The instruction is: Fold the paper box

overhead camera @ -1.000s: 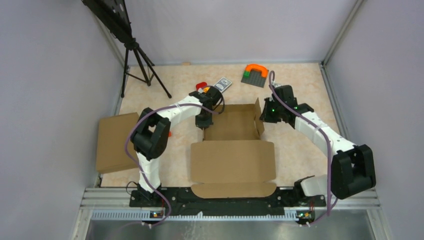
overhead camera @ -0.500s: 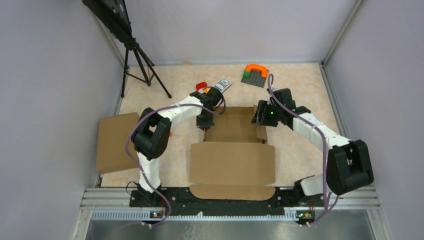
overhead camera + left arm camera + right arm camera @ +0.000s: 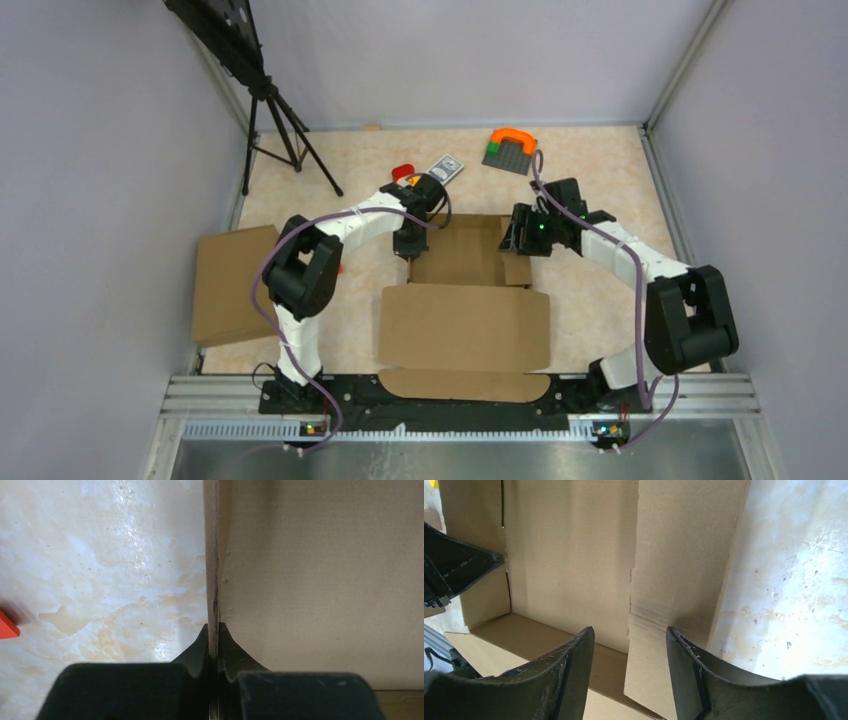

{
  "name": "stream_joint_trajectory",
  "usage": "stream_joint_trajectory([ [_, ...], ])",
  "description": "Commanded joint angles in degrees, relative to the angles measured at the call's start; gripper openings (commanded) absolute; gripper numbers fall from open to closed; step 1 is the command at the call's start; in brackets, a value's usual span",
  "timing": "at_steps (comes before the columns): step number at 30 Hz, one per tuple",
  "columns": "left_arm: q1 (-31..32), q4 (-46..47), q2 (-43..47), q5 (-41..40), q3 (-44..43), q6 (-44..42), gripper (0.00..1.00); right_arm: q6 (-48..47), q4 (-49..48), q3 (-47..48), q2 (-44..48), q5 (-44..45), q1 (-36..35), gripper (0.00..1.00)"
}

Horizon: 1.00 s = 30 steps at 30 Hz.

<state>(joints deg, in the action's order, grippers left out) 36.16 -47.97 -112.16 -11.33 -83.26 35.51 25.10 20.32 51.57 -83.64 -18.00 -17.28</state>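
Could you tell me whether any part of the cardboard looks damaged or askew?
Yes. On the paper box, the right side flap shows a crumpled wrinkle and a ragged fold line near the open right tool. The left tool is shut on the opposite wall.

From above the light is even and rather bright, and it comes from overhead. Shadows on the table (image 3: pixel 600 170) are short and pale, and fine detail looks a little soft. In the left wrist view a white glare lies on the shiny table top, while the left gripper (image 3: pixel 213 632) is a black mass, slightly blurred. In the right wrist view the paper box (image 3: pixel 569 570) is sharp, its low inner fold is shaded, and the table beside it is washed out
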Motion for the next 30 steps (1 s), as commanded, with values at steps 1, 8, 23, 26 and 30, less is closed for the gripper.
stream_joint_trajectory([
  [1, 0.4, 0.7, -0.9, 1.8, -1.8, 0.0, 0.0, -1.2, 4.7, 4.0, -2.7, 4.9, -1.7, 0.55],
  [8, 0.4, 0.7, -0.8, 1.9, -1.8, 0.2, 0.0, -0.3, 8.8, 7.5, -6.5, 15.7, -6.6, 0.55],
  [23, 0.4, 1.0, -0.9, 2.5, -1.7, 1.7, 0.0, 3.8, 19.9, 17.9, -17.5, 37.3, -13.9, 0.55],
  [26, 0.2, 1.2, -1.0, 2.6, -1.7, 1.9, 0.0, 4.1, 19.2, 17.6, -18.2, 36.7, -14.4, 0.56],
  [30, 0.1, 1.4, -1.1, 2.8, -1.6, 2.1, 0.0, 4.4, 18.2, 17.2, -20.0, 37.1, -14.4, 0.56],
])
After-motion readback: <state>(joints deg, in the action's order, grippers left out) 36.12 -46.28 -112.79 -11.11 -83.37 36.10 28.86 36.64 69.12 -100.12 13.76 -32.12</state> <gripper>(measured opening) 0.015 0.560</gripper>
